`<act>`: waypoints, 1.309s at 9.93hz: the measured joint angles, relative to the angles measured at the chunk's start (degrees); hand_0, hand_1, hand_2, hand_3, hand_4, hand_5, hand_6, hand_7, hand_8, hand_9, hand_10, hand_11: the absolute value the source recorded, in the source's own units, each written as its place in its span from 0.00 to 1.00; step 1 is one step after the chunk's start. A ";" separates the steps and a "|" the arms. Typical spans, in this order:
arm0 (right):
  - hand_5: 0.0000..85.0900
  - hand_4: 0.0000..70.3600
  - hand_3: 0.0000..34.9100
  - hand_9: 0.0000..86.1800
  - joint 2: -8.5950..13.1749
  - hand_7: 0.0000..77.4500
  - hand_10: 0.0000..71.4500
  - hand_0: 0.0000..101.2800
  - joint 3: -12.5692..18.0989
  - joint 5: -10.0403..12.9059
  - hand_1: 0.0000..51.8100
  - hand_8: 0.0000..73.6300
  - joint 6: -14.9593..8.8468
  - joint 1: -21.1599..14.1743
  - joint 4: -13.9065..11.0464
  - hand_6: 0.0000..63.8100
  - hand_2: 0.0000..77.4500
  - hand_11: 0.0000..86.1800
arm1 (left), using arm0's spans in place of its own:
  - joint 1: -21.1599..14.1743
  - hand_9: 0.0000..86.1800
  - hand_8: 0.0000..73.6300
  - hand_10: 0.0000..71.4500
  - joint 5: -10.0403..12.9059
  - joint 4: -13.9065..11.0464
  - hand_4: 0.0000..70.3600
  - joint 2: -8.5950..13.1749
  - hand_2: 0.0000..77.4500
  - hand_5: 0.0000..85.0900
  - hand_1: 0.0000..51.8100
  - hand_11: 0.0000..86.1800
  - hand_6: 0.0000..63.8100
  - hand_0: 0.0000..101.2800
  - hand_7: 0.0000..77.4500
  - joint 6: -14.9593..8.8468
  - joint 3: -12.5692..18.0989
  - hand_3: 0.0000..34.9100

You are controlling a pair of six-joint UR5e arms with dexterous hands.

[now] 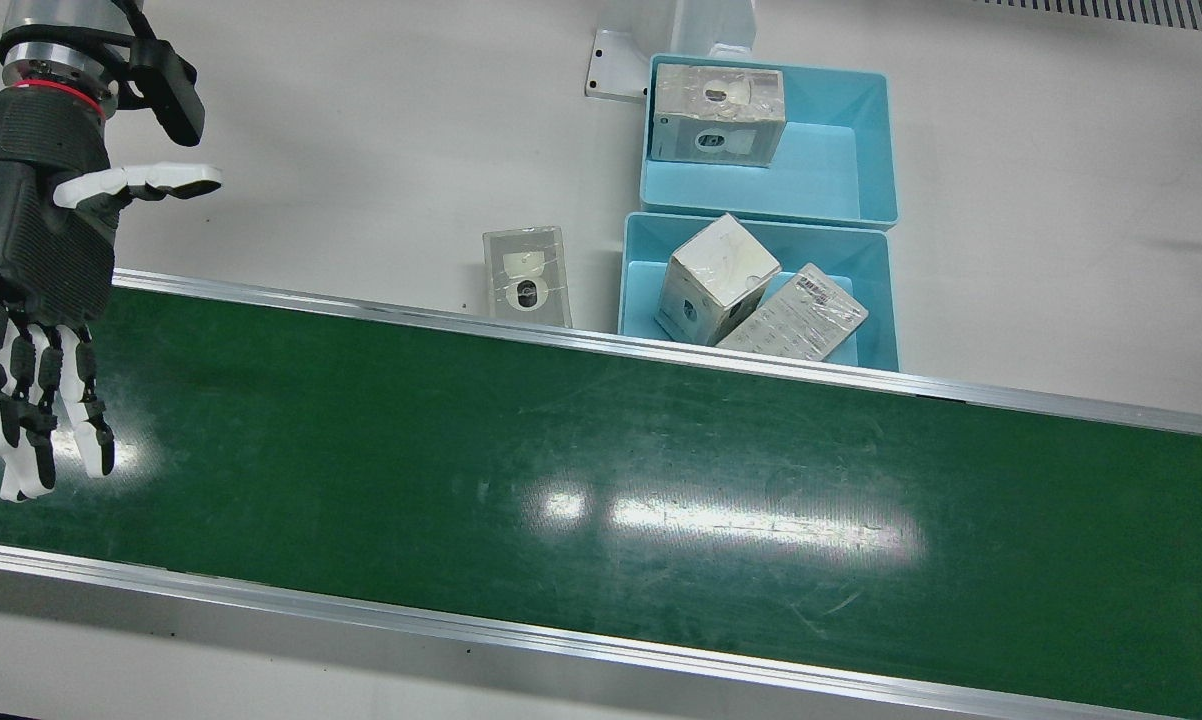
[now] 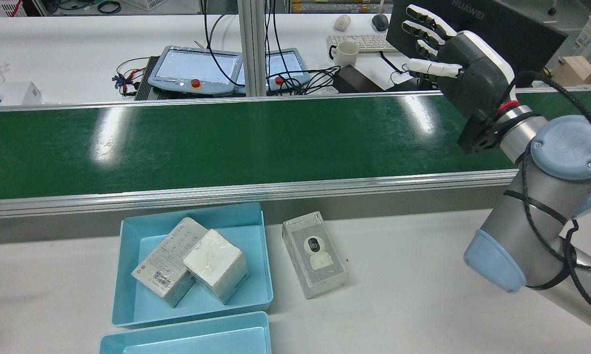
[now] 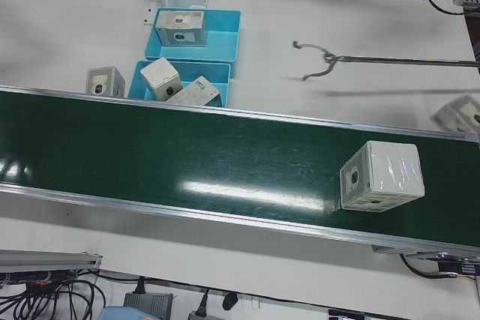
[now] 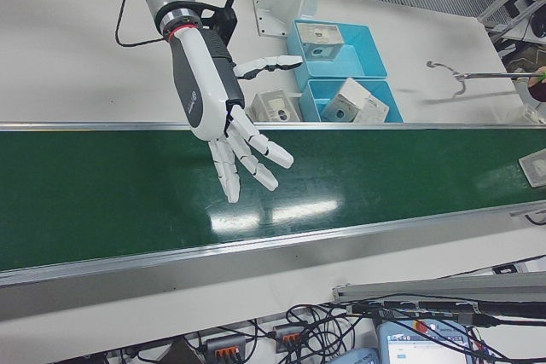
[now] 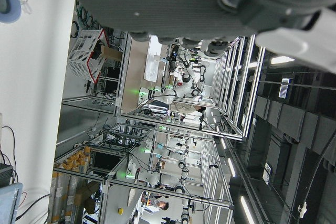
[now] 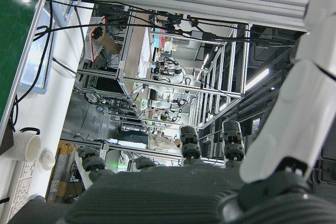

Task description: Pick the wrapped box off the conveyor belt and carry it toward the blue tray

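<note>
A wrapped white box (image 3: 381,176) with a camera picture on its side stands on the green conveyor belt (image 3: 187,155), far along it at the robot's left end; it also shows at the right edge of the right-front view (image 4: 535,168). My right hand (image 1: 31,330) hovers open, fingers spread, over the belt's other end, far from the box; it also shows in the rear view (image 2: 453,54) and the right-front view (image 4: 226,108). Two blue trays (image 1: 876,300) (image 1: 866,150) stand beside the belt. My left hand (image 5: 210,3) shows only in its own view, holding nothing.
The near tray holds two wrapped boxes (image 1: 716,280), the far tray holds one (image 1: 719,115). Another box (image 1: 527,275) lies on the white table beside the trays. A metal hook on a rod (image 3: 322,58) reaches over the table. One more box (image 3: 461,112) sits past the belt's far rail.
</note>
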 joint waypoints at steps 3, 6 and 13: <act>0.17 0.09 0.87 0.01 -0.74 0.15 0.06 0.39 0.75 -0.05 0.16 0.00 0.06 0.03 0.00 0.00 0.15 0.08 | 0.00 0.01 0.01 0.00 0.00 0.00 0.00 0.00 0.01 0.01 0.00 0.00 0.00 0.00 0.01 0.00 0.00 0.00; 0.18 0.09 0.87 0.01 -2.78 0.15 0.08 0.39 1.94 -0.09 0.16 0.00 0.20 -0.18 -0.02 0.00 0.15 0.09 | 0.00 0.00 0.00 0.00 0.00 0.00 0.00 0.00 0.01 0.01 0.00 0.00 0.00 0.00 0.01 0.00 0.00 0.00; 0.18 0.09 0.88 0.01 -2.49 0.15 0.07 0.37 0.99 -0.18 0.12 0.00 0.32 -0.90 0.00 0.00 0.15 0.08 | 0.00 0.01 0.00 0.00 0.00 0.00 0.00 0.00 0.01 0.01 0.00 0.00 0.00 0.00 0.01 0.00 0.00 0.00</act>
